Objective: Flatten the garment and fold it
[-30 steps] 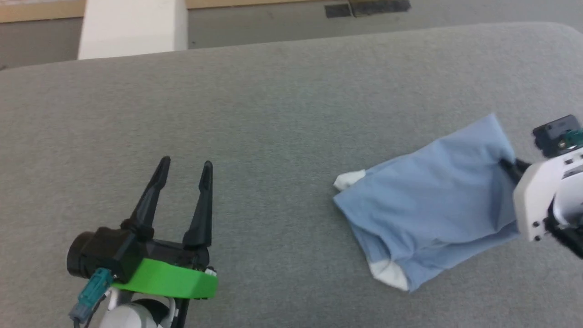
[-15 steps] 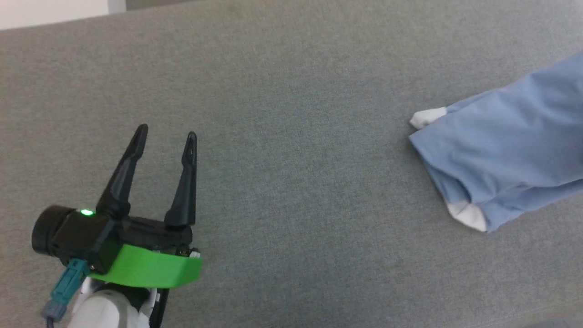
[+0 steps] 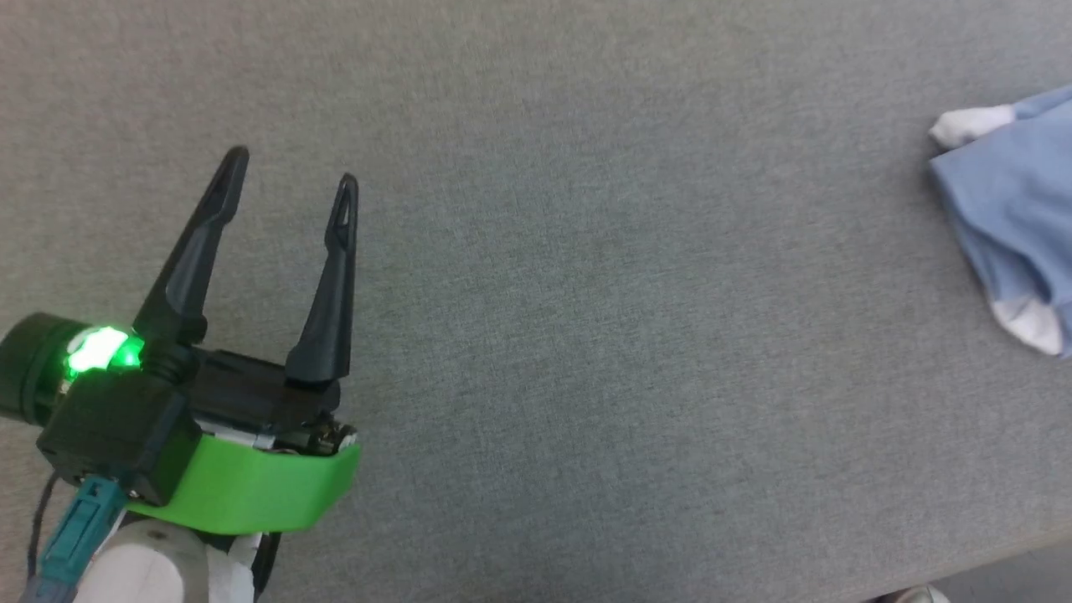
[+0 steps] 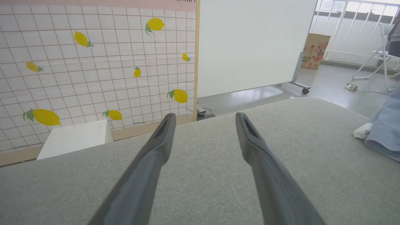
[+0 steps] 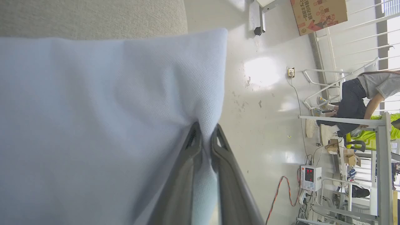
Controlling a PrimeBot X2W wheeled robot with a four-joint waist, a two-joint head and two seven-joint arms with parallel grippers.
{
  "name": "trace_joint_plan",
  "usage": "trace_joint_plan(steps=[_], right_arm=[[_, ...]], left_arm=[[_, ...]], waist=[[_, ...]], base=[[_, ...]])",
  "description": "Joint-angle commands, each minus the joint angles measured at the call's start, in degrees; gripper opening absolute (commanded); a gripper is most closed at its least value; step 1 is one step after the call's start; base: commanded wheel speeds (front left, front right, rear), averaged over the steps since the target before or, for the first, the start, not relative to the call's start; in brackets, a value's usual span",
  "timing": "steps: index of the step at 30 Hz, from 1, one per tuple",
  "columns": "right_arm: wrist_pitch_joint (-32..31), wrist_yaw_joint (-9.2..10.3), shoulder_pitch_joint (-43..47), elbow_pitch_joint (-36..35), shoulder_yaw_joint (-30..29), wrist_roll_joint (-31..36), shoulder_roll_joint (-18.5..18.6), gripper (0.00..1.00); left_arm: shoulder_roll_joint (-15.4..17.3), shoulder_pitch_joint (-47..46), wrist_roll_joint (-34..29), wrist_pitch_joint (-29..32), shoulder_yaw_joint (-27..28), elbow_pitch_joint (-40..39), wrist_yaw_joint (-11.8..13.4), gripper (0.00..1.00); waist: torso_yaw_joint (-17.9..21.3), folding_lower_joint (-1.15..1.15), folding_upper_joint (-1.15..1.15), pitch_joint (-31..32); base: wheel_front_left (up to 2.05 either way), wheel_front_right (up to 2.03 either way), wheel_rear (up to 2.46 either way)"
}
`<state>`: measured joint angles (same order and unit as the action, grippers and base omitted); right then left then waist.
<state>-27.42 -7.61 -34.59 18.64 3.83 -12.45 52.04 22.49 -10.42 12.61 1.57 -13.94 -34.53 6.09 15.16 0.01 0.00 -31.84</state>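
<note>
The garment (image 3: 1017,201) is a light blue shirt with white trim, lying at the right edge of the grey padded table (image 3: 586,293) in the head view. The left wrist view catches it at the far right, garment (image 4: 386,131). In the right wrist view my right gripper (image 5: 205,129) is shut on a fold of the garment (image 5: 103,125), pinched near its edge. At the lower left of the head view my left gripper (image 3: 289,172) stands open over bare table, far from the shirt; its fingers (image 4: 162,140) hold nothing.
Beyond the table's far edge stand a white box (image 4: 75,139), a lemon-patterned wall (image 4: 93,62) and a white panel (image 4: 253,43). A person (image 5: 359,100) bends over a frame off to the side, near a cardboard box (image 5: 318,12) on the floor.
The head camera has swung left and down, so the garment has slid to the picture's right edge and the right gripper has left the picture. The left gripper stays open.
</note>
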Motion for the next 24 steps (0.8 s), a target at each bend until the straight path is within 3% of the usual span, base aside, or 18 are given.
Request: trace_joint_plan(steps=[1,8,9,11,12,24], right_arm=[[1.2,0.12,-1.0,1.2,-0.8,1.0,0.2,0.00],[5.7,0.12,-2.6,8.8,-3.7,3.4,-2.0,0.00],[6.3,0.12,-3.0,9.8,-3.9,3.7,-2.3,0.13],[7.7,0.12,-3.7,11.2,-4.3,4.6,-2.9,0.51],[8.3,0.12,-4.1,12.0,-4.4,5.0,-3.1,1.00],[14.7,0.12,-7.3,18.7,-4.7,4.1,-5.7,1.00]], left_arm=[[0.7,-1.4,-0.5,0.5,-0.1,-0.6,-0.2,1.00],[1.4,-3.7,-2.0,2.2,-0.6,-2.7,-0.4,1.00],[1.5,-3.9,-2.1,2.4,-0.7,-2.8,-0.4,1.00],[1.6,-4.2,-2.2,2.6,-0.9,-2.9,-0.4,1.00],[1.6,-4.3,-2.3,2.7,-0.9,-2.9,-0.4,1.00],[-0.6,-2.8,-0.1,-1.1,0.2,1.3,1.5,1.00]], waist=[[0.3,-0.01,0.00,-2.5],[-0.2,-0.01,0.00,-5.3],[-0.2,-0.01,0.00,-5.5],[-0.4,-0.01,0.00,-5.7],[-0.5,-0.01,0.00,-5.7],[-2.7,-0.01,0.00,-1.0]], base=[[0.00,0.00,0.00],[0.00,0.00,0.00],[0.00,0.00,0.00],[0.00,0.00,0.00],[0.00,0.00,0.00],[0.00,0.00,0.00]])
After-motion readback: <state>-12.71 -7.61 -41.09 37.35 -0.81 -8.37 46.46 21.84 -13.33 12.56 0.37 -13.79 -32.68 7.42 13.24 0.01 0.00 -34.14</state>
